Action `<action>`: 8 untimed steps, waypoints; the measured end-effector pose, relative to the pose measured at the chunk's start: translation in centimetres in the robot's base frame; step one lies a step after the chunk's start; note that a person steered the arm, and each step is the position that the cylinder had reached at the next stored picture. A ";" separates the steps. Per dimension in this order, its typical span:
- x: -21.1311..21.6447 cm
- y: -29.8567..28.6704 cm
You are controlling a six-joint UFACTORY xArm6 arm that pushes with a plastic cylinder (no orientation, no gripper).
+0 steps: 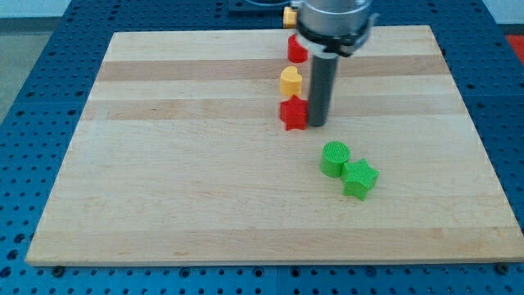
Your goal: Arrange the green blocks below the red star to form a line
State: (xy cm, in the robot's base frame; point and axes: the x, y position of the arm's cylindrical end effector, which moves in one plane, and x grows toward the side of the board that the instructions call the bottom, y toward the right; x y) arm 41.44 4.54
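Observation:
A red star block (292,113) lies on the wooden board (180,180) a little above its middle. My tip (316,124) stands right beside it, touching or nearly touching its right side. A green round block (334,158) lies below and to the right of the tip. A green star block (359,179) sits against the round one's lower right. Both green blocks are below and right of the red star.
A yellow block (290,80) sits just above the red star. A red round block (296,49) lies above that near the board's top edge. An orange-yellow piece (289,15) shows beyond the top edge. A blue perforated table surrounds the board.

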 end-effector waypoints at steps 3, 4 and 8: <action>5.8 15.6; 12.2 16.7; 12.2 12.0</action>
State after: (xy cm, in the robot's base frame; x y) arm 53.68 16.58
